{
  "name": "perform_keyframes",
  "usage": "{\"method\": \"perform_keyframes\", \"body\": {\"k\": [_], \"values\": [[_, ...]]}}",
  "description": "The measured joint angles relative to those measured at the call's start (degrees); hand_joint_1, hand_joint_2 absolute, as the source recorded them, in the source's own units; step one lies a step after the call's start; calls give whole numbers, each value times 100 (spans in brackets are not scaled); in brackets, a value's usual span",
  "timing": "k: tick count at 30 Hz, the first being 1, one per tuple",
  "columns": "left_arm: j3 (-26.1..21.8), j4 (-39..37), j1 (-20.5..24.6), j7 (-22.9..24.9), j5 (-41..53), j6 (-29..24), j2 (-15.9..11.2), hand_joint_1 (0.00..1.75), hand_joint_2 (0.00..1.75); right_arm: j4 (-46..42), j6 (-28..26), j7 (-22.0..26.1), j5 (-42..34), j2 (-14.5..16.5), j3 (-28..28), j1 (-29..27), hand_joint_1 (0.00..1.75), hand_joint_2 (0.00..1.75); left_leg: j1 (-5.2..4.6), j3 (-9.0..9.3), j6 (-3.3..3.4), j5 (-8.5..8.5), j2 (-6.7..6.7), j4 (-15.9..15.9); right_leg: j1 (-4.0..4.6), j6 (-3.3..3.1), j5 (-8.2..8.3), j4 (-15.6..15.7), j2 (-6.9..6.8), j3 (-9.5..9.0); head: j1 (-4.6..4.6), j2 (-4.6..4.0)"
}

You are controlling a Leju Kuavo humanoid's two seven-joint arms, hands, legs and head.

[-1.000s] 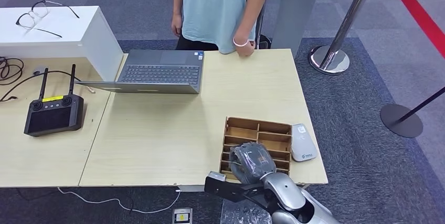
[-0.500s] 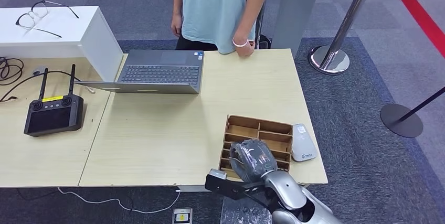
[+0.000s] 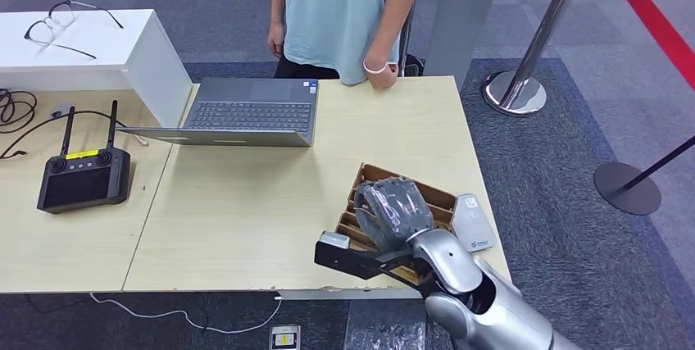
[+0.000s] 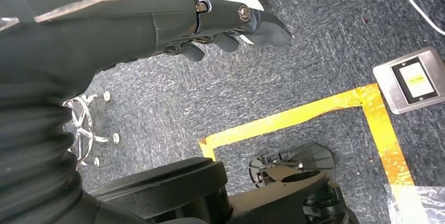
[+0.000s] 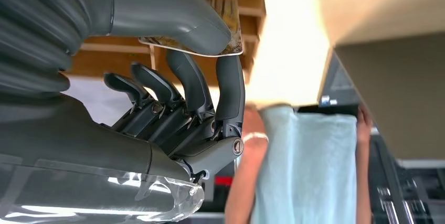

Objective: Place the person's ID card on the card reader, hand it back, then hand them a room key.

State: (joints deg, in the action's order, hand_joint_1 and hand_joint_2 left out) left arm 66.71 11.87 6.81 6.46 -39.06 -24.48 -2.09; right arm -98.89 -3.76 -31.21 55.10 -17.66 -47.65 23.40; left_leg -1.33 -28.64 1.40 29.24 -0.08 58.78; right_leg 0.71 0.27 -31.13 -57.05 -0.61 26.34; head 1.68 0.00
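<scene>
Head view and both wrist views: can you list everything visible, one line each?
tables: two, light wood, side by side
laptop: one, grey, open, far side of the table
controller: one, black, on the left-side table
glasses: one pair, dark frame, on the white box
divided tray: one, brown wood, near right corner
card reader: one, white, right of the tray
card: one, patterned brown, pinched by thumb and finger
stanchions: two, one silver, one black, on the carpet at right
person: one, light blue shirt, beyond the table
right hand: grey, over the tray, holds the card
left hand: dark grey, above the carpet, holds nothing
</scene>
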Motion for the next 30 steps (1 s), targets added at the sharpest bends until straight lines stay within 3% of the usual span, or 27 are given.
{"method": "perform_keyframes", "body": {"k": [14, 30], "values": [[0, 0, 1, -70, 44, -18, 19, 0, 175, -50, 119, -26, -521, 2, -9, 725, 175, 175, 0, -1, 0, 0, -1, 0, 0, 0, 0, -1, 0, 0, -1, 0], [19, 0, 3, -141, 161, -26, 59, 0, 175, 560, 260, -59, -569, 2, -64, 1969, 175, 175, 0, -5, 0, 0, -1, 1, 0, 1, 1, -1, 0, 3, 0, 0]]}}
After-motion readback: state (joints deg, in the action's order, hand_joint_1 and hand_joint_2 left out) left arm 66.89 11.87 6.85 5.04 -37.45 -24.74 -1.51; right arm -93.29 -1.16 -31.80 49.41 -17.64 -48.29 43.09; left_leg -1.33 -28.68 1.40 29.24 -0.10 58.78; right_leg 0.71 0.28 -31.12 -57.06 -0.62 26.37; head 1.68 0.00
